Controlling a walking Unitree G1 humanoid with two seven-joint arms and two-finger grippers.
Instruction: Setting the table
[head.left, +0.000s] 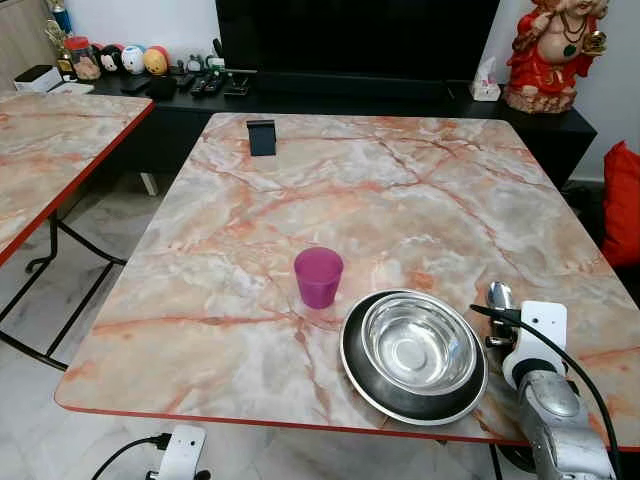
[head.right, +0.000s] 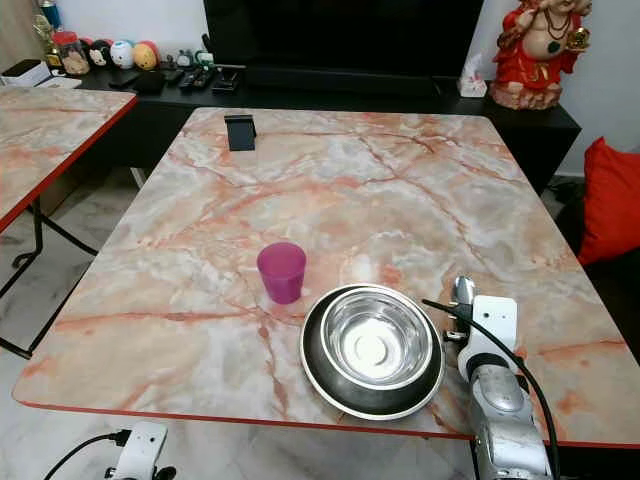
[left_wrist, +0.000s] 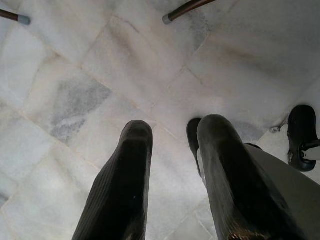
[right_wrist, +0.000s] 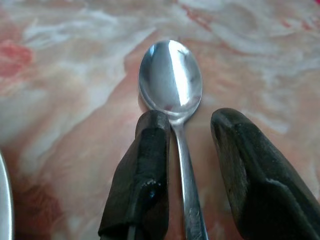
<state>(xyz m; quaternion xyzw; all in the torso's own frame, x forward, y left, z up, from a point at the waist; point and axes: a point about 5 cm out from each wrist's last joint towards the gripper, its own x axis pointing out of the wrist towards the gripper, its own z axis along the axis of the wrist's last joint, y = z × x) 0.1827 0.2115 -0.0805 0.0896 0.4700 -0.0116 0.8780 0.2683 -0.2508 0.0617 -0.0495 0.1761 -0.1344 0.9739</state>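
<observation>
The shiny steel spoon (right_wrist: 171, 80) is lying on the marble counter (head.left: 380, 190) at the steel bowl's (head.left: 415, 350) three o'clock, handle running straight between the right end effector's (right_wrist: 187, 165) parted fingers, bowl toward twelve; nothing is being gripped.

Steel bowl (head.left: 415, 355) on table, purple cup (head.left: 318, 277) left, spoon (right_wrist: 172, 85) right

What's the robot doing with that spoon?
It is setting the table. Its right gripper is down on the marble table with its open fingers either side of a spoon, just right of the steel bowl. A purple cup stands left of the bowl. The left gripper hangs over the floor.
</observation>
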